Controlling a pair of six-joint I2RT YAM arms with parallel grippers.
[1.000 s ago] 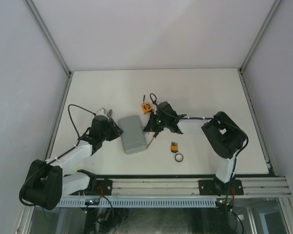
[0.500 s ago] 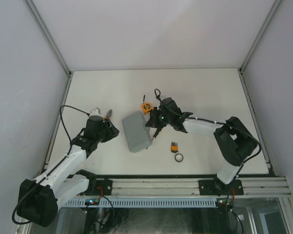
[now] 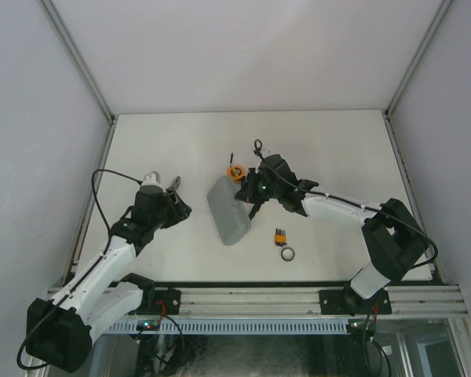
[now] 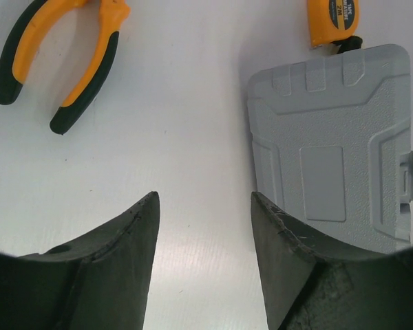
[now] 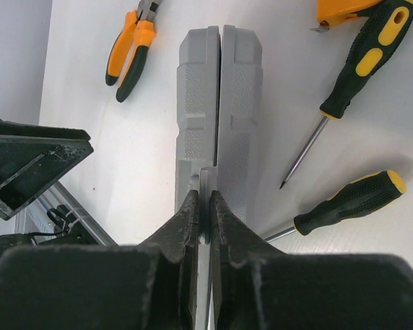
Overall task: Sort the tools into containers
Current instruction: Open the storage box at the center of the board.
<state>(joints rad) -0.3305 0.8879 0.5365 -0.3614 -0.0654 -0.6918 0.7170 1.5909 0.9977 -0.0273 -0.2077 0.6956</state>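
Right arm is stretched over to the middle of the bench (image 3: pixel 337 149), elbow kinked out on the right side and forearm running in toward the middle. The right end effector (image 5: pixel 205 201) is squeezed nearly closed on a thin grey tab at the edge of the tool case (image 5: pixel 219 103). The case is closed and tipped up on its long edge around mid-bench, not lying flat. Left arm angles up and in from its base. The left end effector (image 4: pixel 203 206) hangs over bare bench just left of the case, fingers spread wide with nothing between them. Overhead, the case is a broad grey slab, and only that view shows the bit set (image 3: pixel 279 234) and dark ring (image 3: pixel 287 254), near each other toward the front and apart from the case. The right wrist cam looks straight down the seam between the two halves and catches the upper screwdriver (image 5: pixel 361 58) and lower screwdriver (image 5: pixel 347 199) on the bench beside the case. The left wrist cam gets the broad moulded lid face instead, with the pliers (image 4: pixel 62 55) off to its left and the tape measure (image 4: pixel 334 17) just beside its far corner.
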